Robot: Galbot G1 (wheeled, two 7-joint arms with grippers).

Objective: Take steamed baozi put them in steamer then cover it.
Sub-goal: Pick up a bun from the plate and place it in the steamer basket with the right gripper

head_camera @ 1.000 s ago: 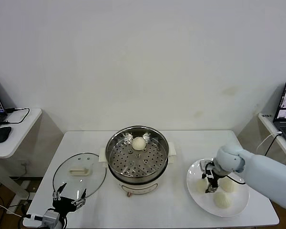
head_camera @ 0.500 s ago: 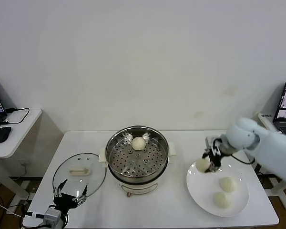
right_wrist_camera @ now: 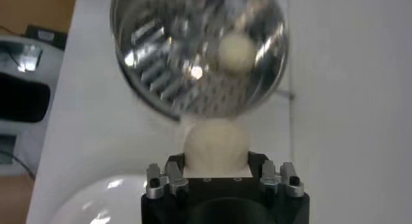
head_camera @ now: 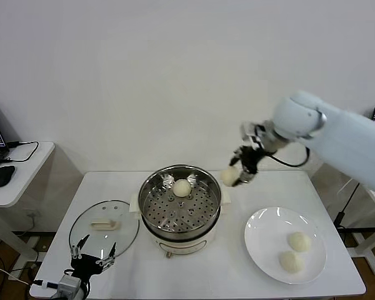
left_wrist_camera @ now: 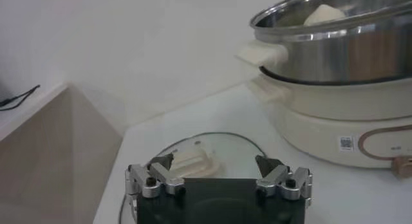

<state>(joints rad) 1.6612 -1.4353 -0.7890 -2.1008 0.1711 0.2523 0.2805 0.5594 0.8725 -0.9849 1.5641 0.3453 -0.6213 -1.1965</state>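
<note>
One smooth, cream-white baozi [head_camera: 229, 176], seemingly round, in right tool [head_camera: 240, 174].

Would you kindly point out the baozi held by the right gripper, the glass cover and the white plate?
held baozi [head_camera: 229, 175], head view, middle of the bun at the right gripper's fingertips.
glass cover [head_camera: 104, 224], head view, its cream-white handle.
white plate [head_camera: 267, 226], head view, bare part of its surface.

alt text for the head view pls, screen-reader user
The right gripper holds a baozi in the air just right of the steamer, which has one bun on its tray. Two more buns sit on the white plate; the glass lid lies at left, near the open left gripper.
</note>
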